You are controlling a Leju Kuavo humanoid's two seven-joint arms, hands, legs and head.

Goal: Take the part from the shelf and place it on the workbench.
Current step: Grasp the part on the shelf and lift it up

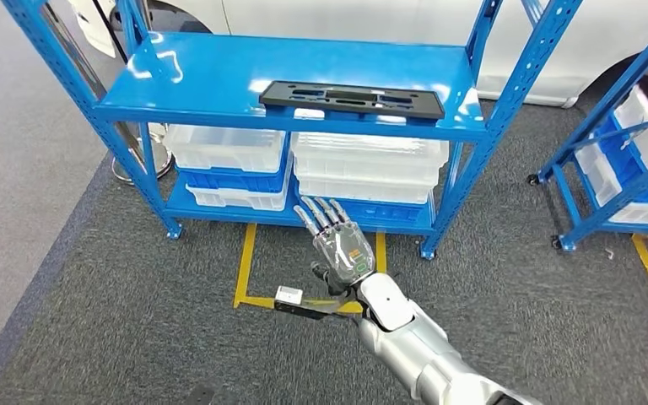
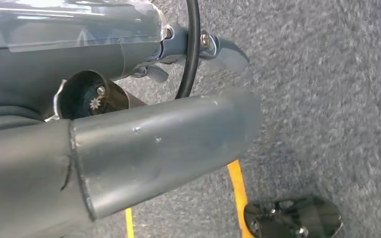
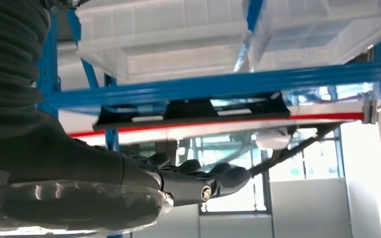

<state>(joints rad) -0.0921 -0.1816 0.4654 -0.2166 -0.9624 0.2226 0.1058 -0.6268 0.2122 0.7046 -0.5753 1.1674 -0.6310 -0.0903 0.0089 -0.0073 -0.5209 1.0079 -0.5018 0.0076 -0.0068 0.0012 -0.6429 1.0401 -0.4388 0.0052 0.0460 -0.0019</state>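
Note:
The part [image 1: 352, 98] is a flat, long black plate with slots, lying near the front edge of the blue shelf's top board [image 1: 219, 76]. My right hand [image 1: 337, 240] is raised in front of the shelf, below the part and apart from it, fingers stretched out and holding nothing. In the right wrist view the part [image 3: 193, 111] overhangs the blue shelf edge, with the dark fingers [image 3: 203, 181] extended some way off it. My left hand [image 2: 154, 144] hangs over the grey carpet, thumb out, nothing in it.
Clear plastic bins [image 1: 228, 148] [image 1: 367, 160] fill the shelf's lower level. A second blue rack [image 1: 624, 143] with bins stands at the right. Yellow tape [image 1: 249, 261] marks the grey carpet in front of the shelf. A white car body stands behind.

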